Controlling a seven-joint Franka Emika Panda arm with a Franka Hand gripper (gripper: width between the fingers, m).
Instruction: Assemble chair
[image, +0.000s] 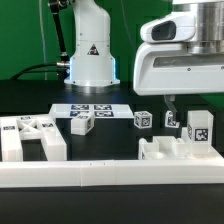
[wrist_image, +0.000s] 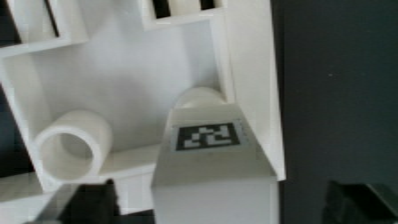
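The chair lies in loose white tagged pieces. In the exterior view, a flat seat slab (image: 160, 150) sits at the right with an upright tagged post (image: 198, 129) at its right end. My gripper (image: 185, 108) hangs just above them. In the wrist view, the post (wrist_image: 215, 150) with its square tag stands between my two dark fingers (wrist_image: 84, 203). My gripper (wrist_image: 222, 208) is open, with a gap on each side of the post. The slab (wrist_image: 125, 90) shows a round ring boss (wrist_image: 71, 148) beside the post.
More chair pieces lie at the exterior view's left (image: 32, 135) and middle (image: 80, 122), with two small tagged pieces (image: 143, 118) behind the slab. The marker board (image: 92, 108) lies in front of the robot base (image: 90, 50). A long plain white rail (image: 100, 178) runs along the front.
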